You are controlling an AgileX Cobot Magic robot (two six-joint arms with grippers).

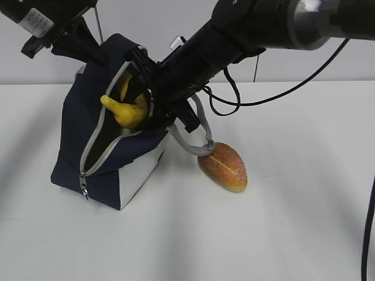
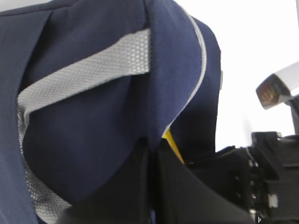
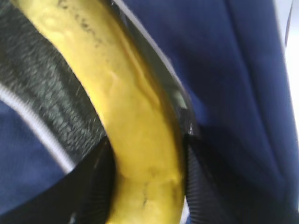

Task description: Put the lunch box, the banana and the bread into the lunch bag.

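Note:
The navy lunch bag (image 1: 76,146) stands unzipped at the left of the white table. My left gripper (image 2: 153,158) is shut on the bag's upper flap (image 2: 107,121) and holds it up; its arm comes in at the top left of the exterior view. My right gripper (image 3: 147,186) is shut on the banana (image 3: 135,130) and has it in the bag's opening; in the exterior view the banana (image 1: 126,111) shows yellow inside the mouth. The bread (image 1: 223,165) lies on the table right of the bag. The lunch box is out of view.
A grey handle (image 1: 190,143) hangs from the bag toward the bread. Black cables (image 1: 234,99) trail from the right arm over the table. A cable hangs at the right edge (image 1: 368,234).

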